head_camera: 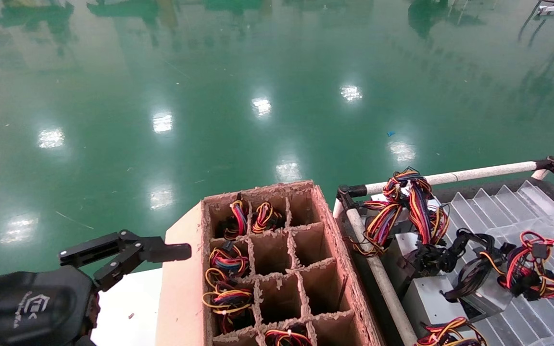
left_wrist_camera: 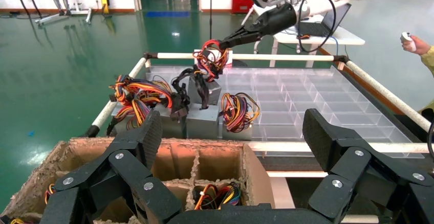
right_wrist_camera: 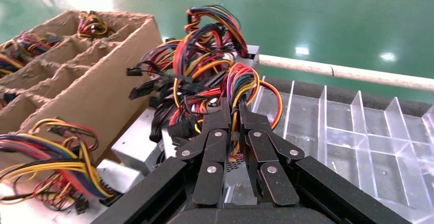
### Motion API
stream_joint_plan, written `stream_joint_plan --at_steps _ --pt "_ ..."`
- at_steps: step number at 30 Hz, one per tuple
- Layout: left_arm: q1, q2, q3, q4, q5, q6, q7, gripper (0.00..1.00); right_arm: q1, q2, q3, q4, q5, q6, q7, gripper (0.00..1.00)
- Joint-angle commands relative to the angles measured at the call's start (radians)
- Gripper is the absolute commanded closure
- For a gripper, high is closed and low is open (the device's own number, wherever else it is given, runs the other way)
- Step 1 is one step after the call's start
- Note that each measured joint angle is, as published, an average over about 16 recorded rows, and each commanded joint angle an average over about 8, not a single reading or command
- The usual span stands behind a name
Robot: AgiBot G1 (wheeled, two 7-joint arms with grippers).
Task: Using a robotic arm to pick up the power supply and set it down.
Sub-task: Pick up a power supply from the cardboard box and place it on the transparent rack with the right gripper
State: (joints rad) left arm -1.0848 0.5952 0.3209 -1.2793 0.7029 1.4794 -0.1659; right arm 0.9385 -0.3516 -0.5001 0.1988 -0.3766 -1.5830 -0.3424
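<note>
Two grippers are seen. The right gripper [right_wrist_camera: 233, 106] is closed tightly on strands of the mostly red wire bundle [right_wrist_camera: 204, 65] that trails from the power supply [left_wrist_camera: 203, 90], with the fingertips buried in the wires. In the left wrist view, the right arm is seen reaching down onto that bundle from above.

The power supply is set in the clear partitioned tray [head_camera: 498, 202], which lies at 3 o'clock of the cardboard box [head_camera: 181, 288] in the head view. There the red bundle [head_camera: 541, 271] is found at 4 o'clock of the scene, near the right edge. Two other grey boxes are placed beside it at 9 o'clock: one with black cables [head_camera: 450, 254] and one with a purple, orange and yellow bundle [head_camera: 407, 202].

The left gripper [left_wrist_camera: 233, 132] is held wide open and nothing is gripped by it. It is parked at 8 o'clock in the head view, just beside the cardboard box. Several of the box's cells are filled with coloured wires. A glossy green floor [head_camera: 258, 72] is seen beyond.
</note>
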Motion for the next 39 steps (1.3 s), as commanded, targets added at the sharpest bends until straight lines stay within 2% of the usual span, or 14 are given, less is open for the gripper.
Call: stream_joint_plan --at_steps 1,11,21,28,39 --pt "0.000 0.000 0.000 0.000 0.000 0.000 0.000 0.00 -0.008 0.014 -0.001 0.020 0.002 0.001 0.001 1.00" --pt "0.000 0.000 0.000 0.000 0.000 0.000 0.000 0.00 -0.008 0.070 -0.015 0.069 -0.006 0.005 0.010 1.00" --pt "0.000 0.000 0.001 0.000 0.000 0.000 0.000 0.00 0.054 0.060 -0.043 0.117 -0.059 0.032 0.028 1.00" --pt "0.000 0.000 0.001 0.000 -0.001 0.000 0.000 0.00 0.159 0.011 -0.073 0.149 -0.135 0.096 0.062 1.00" --pt "0.000 -0.001 0.001 0.000 -0.001 -0.001 0.001 0.00 0.409 -0.149 -0.140 0.155 -0.307 0.251 0.102 1.00"
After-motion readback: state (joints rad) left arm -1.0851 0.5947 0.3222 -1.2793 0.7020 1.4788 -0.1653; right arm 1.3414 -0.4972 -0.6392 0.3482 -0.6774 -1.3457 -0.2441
